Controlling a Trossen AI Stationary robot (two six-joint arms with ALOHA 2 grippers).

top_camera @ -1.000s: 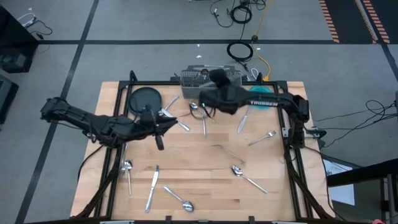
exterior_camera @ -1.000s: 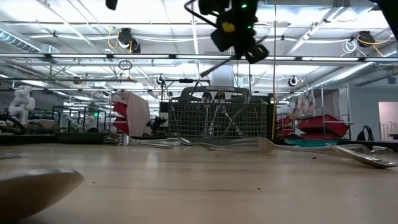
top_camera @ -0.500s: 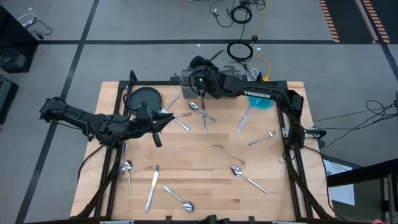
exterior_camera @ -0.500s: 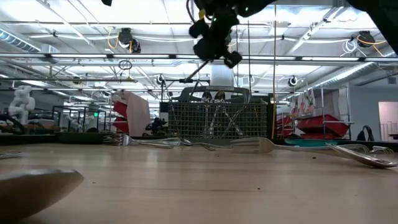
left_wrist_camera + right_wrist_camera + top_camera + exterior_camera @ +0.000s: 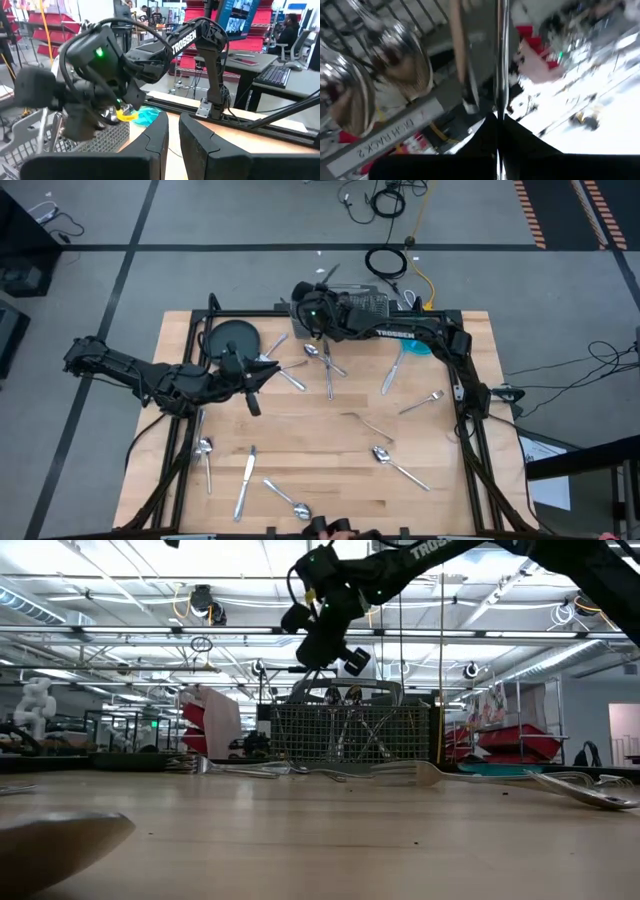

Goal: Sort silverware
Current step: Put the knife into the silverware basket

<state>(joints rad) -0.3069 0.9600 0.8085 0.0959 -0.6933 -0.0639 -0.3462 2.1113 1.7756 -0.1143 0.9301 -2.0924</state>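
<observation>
Steel-bright, a thin utensil (image 5: pixel 499 55) sits pinched in the right pincer (image 5: pixel 312 308) above the wire-mesh caddy (image 5: pixel 352 304), where a tilted release could catch a rim and spill it onto the bench (image 5: pixel 330 450).

The right end effector (image 5: pixel 498 131) has its dark fingers closed on a slim silver utensil (image 5: pixel 500 55) whose handle runs toward 12 o'clock. At 10 o'clock, blurred spoon bowls (image 5: pixel 409 62) sit inside the wire caddy (image 5: pixel 380 142).
</observation>
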